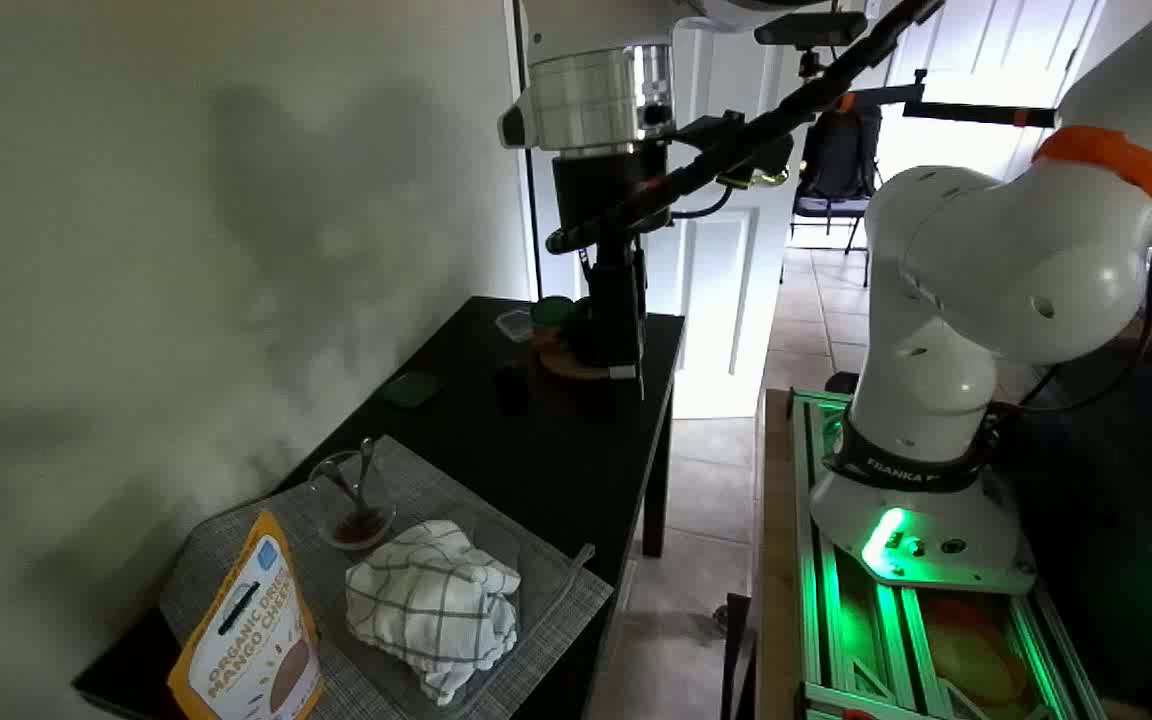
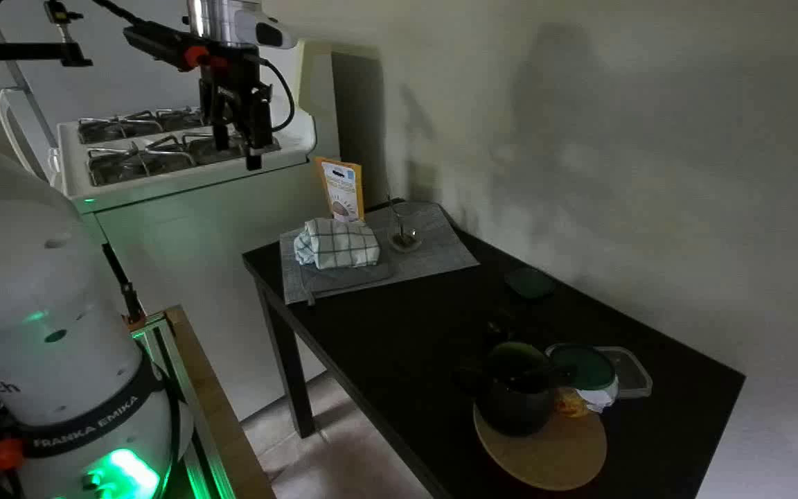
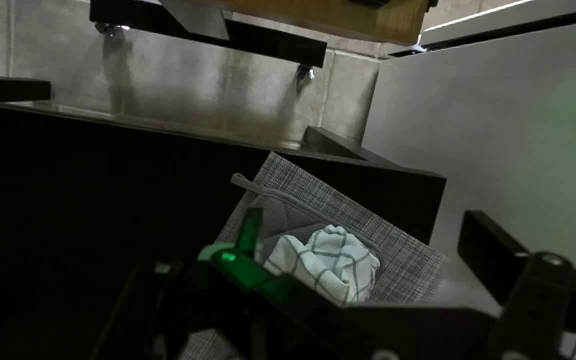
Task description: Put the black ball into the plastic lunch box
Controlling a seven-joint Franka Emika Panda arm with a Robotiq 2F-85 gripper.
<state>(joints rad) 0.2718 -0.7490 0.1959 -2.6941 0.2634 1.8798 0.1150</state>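
Nearest the lens in the wrist view is the black pincer (image 3: 363, 217), fingers standing wide apart, one catching a green glow. Past it there's a checked cloth (image 3: 338, 265), white and all crumpled, on a grey quilted pad (image 3: 280, 212). Those lie on a coarse woven mat (image 3: 313, 192), and that's on the dark surface (image 3: 393, 195).

In an exterior view the pincer hangs in front of the stove (image 2: 184, 229), with a gap between its fingers there too. The black ball (image 2: 499, 331) looks to be the small dark lump on the surface, lower down and well apart from the pincer; dark on dark, so hard to make out. Near it a rounded black pot (image 2: 517, 409) sits on a flat, round, tan board (image 2: 544, 464), with something green (image 2: 515, 355) showing at its mouth. Just beside that is a tub (image 2: 600, 396) with a round green lid (image 2: 582, 367), contents unclear, and next to it a clear plastic box (image 2: 634, 374).

Also in an exterior view, an orange-edged mango bag (image 1: 256, 640) stands by the cloth, plus a see-through glass (image 1: 331, 525) with a spoon (image 1: 366, 460) leaning in it and reddish-brown stuff at the bottom.
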